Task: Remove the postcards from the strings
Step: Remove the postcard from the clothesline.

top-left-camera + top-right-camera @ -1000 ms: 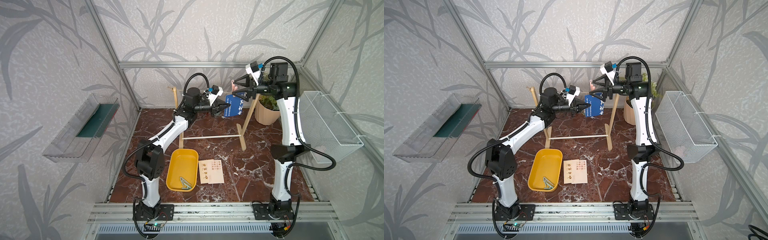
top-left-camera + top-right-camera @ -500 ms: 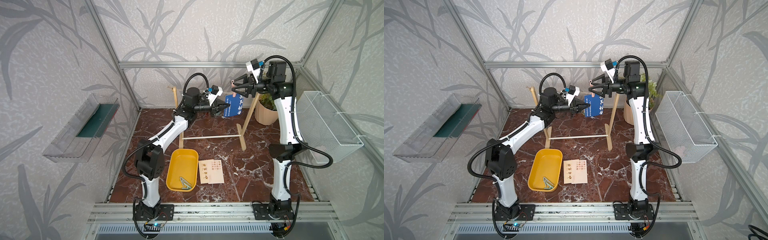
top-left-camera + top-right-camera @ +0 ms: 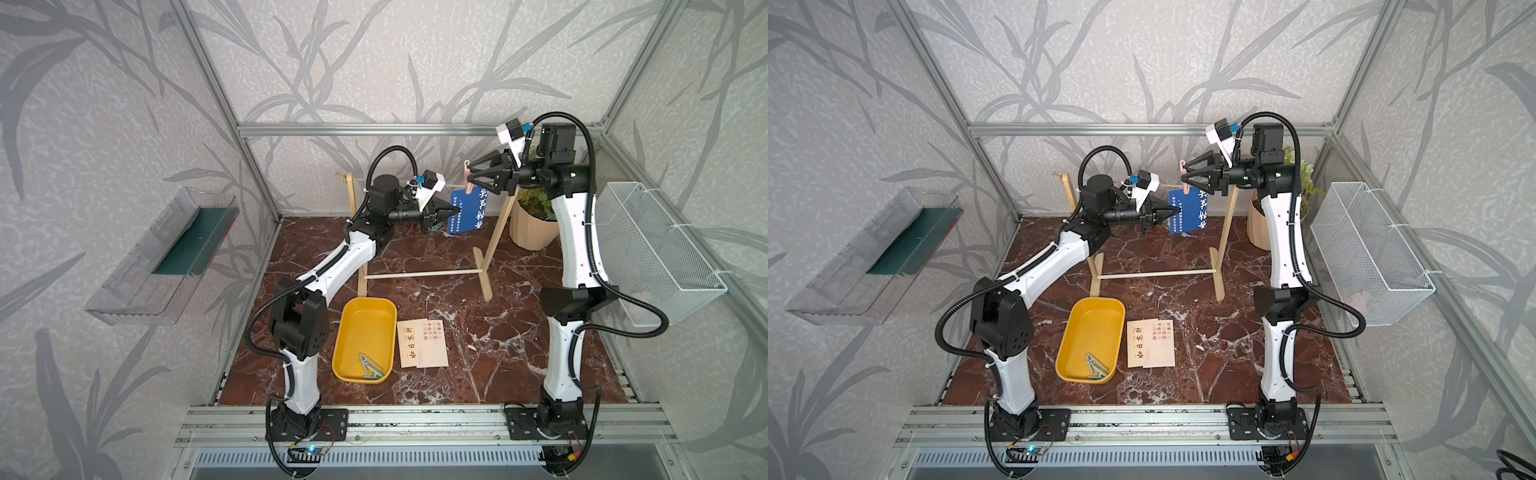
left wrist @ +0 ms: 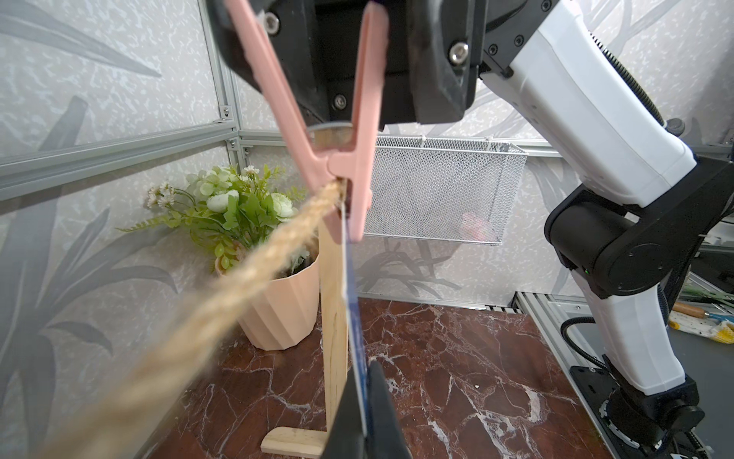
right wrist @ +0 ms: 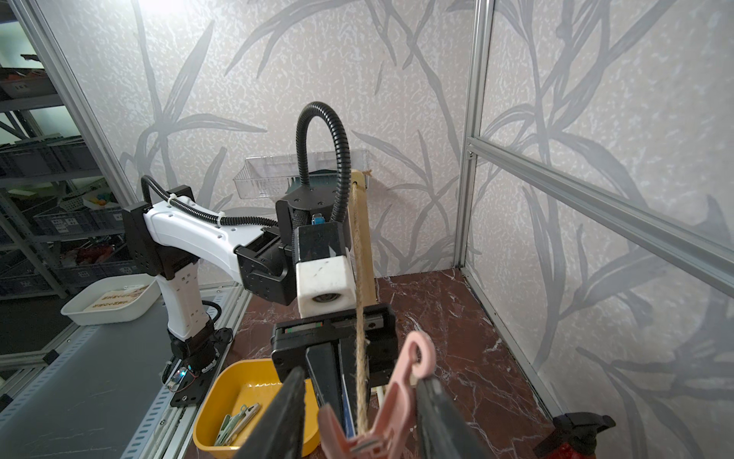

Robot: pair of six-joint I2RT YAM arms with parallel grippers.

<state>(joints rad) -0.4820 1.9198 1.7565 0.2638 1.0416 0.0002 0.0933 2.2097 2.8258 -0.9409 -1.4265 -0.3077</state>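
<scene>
Right gripper [image 3: 468, 176] jaws have narrowed round the pink clothespin [image 3: 467, 166] since a second ago

In both top views the blue postcard [image 3: 1187, 210] hangs short-side-down under the twine [image 3: 1168, 185], with the left gripper [image 3: 1177, 210] pinching its edge. Left wrist: postcard [image 4: 351, 286] edge-on, straight below the twine. Right wrist: right fingers [image 5: 441, 417] touch one clothespin handle, can't tell if it's squeezing.

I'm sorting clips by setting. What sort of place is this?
Likely a robot test cell in a lab or workshop, not a home: an aluminium frame holding leaf-print wall panels, a slotted mounting rail at the front, and shelves of storage bins outside it.
</scene>
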